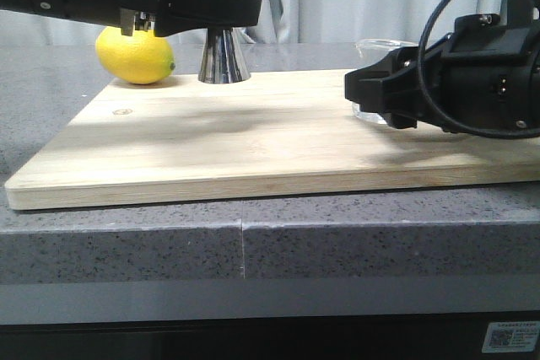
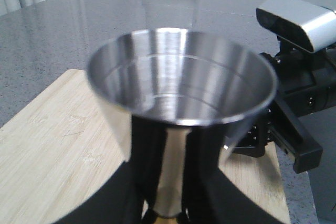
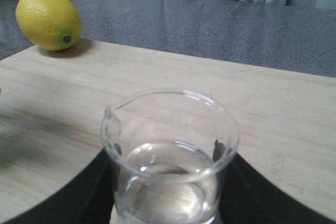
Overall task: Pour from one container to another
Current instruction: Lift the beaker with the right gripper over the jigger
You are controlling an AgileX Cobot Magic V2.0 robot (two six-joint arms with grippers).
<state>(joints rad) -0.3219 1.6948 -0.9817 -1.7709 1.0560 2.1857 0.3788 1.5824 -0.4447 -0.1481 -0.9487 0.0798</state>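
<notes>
Steel catches the eye first: the jigger (image 1: 224, 61) is held upright in the air above the left part of the wooden cutting board (image 1: 253, 141), just beside a lemon (image 1: 136, 55). From the front, only its lower cone shows below the left gripper (image 1: 245, 8), which reaches in at the height of the narrow waist. In the left wrist view the fingers (image 2: 110, 198) flank the stem under the wide upper cup, close on both sides, holding it up. Held there, the jigger is steadied as the receiving vessel, its mouth open upward and apparently dry inside.

Over at the right end of the board sits the glass beaker (image 3: 169, 156), holding a shallow pool of clear liquid. The right gripper (image 1: 371, 90) is level with it, and the right wrist view shows dark fingers (image 3: 247, 192) on either side of the glass wall (contact itself is hidden, so a firm pinch cannot be confirmed). A low grasp like this would leave the flared lip free for tipping.

Beaker and jigger are well apart, with bare board between them, so by my judgement the pour has not begun; the beaker would first have to be lifted and carried across.
</notes>
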